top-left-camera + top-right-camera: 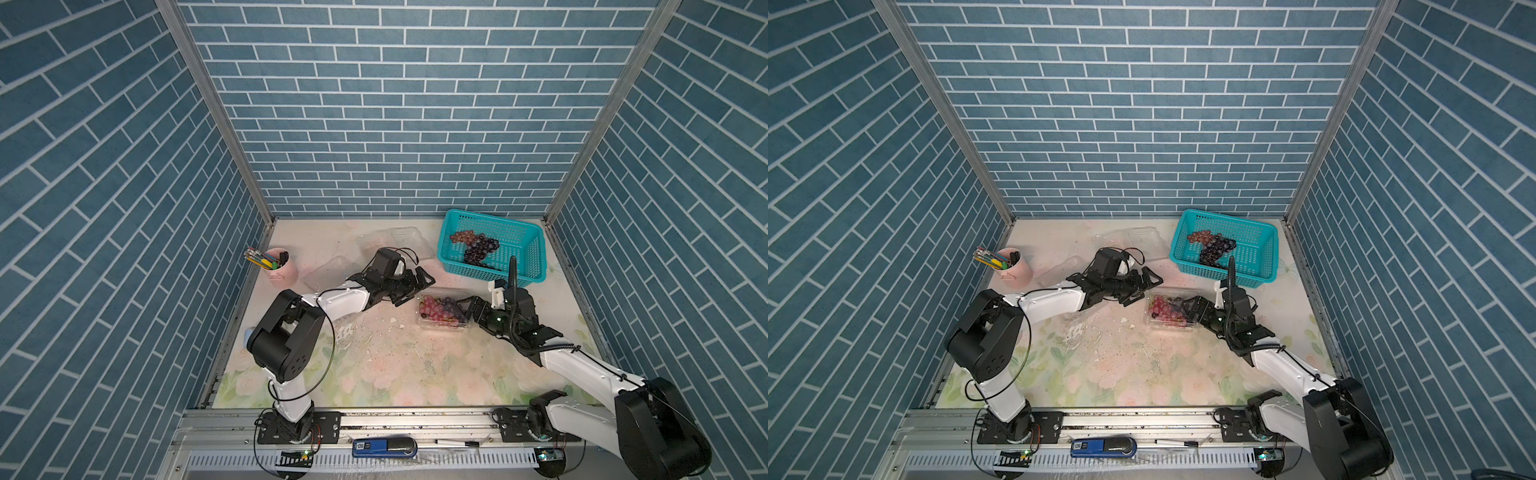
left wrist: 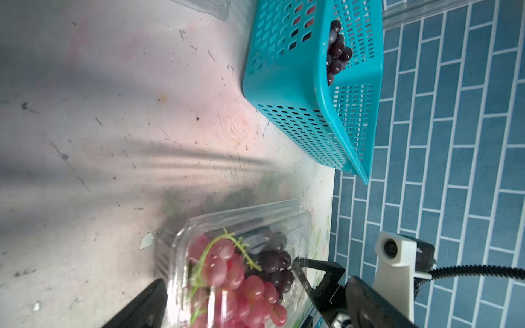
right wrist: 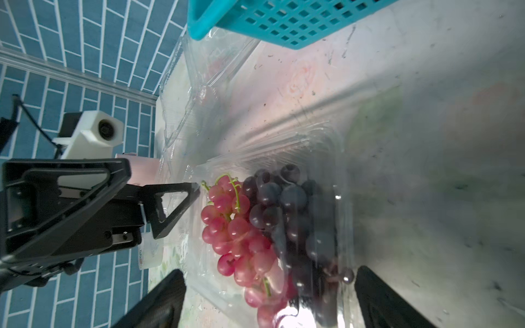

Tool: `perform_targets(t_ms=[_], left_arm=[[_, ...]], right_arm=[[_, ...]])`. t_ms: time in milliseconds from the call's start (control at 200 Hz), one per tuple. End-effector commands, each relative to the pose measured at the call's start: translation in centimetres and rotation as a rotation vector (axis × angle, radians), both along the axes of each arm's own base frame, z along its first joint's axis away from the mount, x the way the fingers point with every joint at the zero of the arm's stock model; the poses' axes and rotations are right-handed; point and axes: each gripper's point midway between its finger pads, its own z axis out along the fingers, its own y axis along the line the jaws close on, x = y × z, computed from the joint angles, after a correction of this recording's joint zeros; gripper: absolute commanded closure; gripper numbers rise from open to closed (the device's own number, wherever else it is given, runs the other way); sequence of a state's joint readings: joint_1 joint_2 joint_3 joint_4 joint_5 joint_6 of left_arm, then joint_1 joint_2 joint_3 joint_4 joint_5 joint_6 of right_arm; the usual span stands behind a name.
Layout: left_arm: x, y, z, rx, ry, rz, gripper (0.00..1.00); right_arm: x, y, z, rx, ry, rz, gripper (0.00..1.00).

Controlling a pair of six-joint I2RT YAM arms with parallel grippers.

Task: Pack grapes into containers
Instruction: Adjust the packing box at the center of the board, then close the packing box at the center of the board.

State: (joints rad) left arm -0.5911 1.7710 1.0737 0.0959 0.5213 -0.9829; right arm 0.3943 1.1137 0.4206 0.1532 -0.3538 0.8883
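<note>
Both open, left gripper (image 1: 417, 289) at ten o'clock and right gripper (image 1: 464, 311) at three of the container (image 1: 440, 328) should press its lid (image 2: 247, 220) evenly, sparing grapes (image 1: 432, 309).

Looks steeply down from high above the front edge of the worktop (image 1: 395, 365) in both top views, facing the back wall, far enough off to hold both arms whole. From the left wrist, sits low and close, facing the basket (image 2: 284, 93) at the back right corner. From the right wrist, hangs closer still over the clear box (image 3: 284, 153), facing the left edge. Shares box and basket across all four.
</note>
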Motion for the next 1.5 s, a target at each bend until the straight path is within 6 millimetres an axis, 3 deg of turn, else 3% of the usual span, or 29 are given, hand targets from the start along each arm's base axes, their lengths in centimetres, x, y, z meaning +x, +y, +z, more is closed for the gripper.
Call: perform_targets(t_ms=[0, 140, 200, 300, 490, 675, 755, 1095, 1305, 1495], left_arm=[[-0.6, 2.4, -0.5, 0.087, 0.001, -0.021, 0.00], [-2.7, 5.8, -0.8, 0.104, 0.014, 0.015, 0.01], [-4.1, 5.8, -0.7, 0.062, 0.021, 0.000, 0.02], [-6.3, 5.3, -1.0, -0.055, 0.040, 0.000, 0.12], [-8.9, 5.5, -2.2, -0.085, 0.027, 0.012, 0.13], [-9.2, 3.9, -2.7, -0.122, 0.039, 0.019, 0.26], [-9.0, 3.7, -3.1, -0.135, 0.043, 0.036, 0.41], [-8.1, 3.8, -3.8, -0.130, 0.041, 0.080, 0.50], [-8.0, 4.4, -4.5, -0.133, 0.039, 0.119, 0.65], [-8.0, 5.2, -4.5, -0.143, 0.023, 0.154, 0.66]], right_arm=[[0.1, -1.3, -0.4, -0.099, 0.023, -0.022, 0.06], [0.7, -1.5, -0.8, -0.136, 0.023, -0.026, 0.06], [0.8, -1.3, -0.9, -0.130, 0.025, -0.023, 0.06], [1.1, -0.8, -0.7, -0.086, 0.018, -0.019, 0.08], [1.6, -0.4, -0.6, -0.042, 0.014, -0.046, 0.17], [1.7, -0.2, -1.0, -0.036, 0.024, -0.054, 0.24], [1.7, 0.2, -1.0, -0.022, 0.024, -0.052, 0.27], [0.8, 1.7, -1.6, -0.001, 0.037, -0.063, 0.32], [0.6, 1.3, -1.7, -0.009, 0.034, -0.081, 0.33], [0.4, 1.3, -1.7, -0.010, 0.036, -0.078, 0.33]])
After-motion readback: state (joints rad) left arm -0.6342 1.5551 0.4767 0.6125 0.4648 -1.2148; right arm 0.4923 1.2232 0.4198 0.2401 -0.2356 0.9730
